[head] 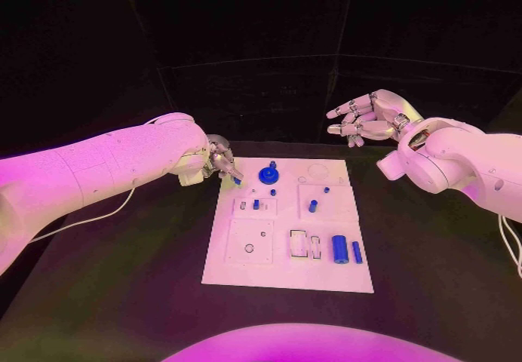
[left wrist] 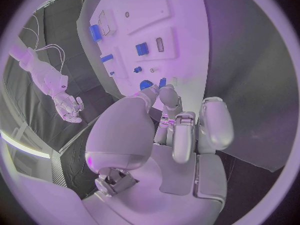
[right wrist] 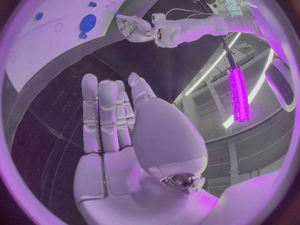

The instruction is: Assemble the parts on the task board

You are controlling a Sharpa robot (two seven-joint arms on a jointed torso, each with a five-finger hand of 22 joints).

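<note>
Pinching small blue part (head: 236, 180) in left hand (head: 221, 162) at task board (head: 285, 275) far-left corner | seat squarely, descend slowly | right hand (head: 368, 115) raised, fingers apart, holding nothing.

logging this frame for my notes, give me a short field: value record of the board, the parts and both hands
task board: white plate mid table
parts: blue disc near far edge; blue cylinder and thin blue bar near right edge
left hand: at the board's far left corner, fingers curled; hold unclear
right hand: raised beyond the far right corner, fingers apart, holding nothing
</note>
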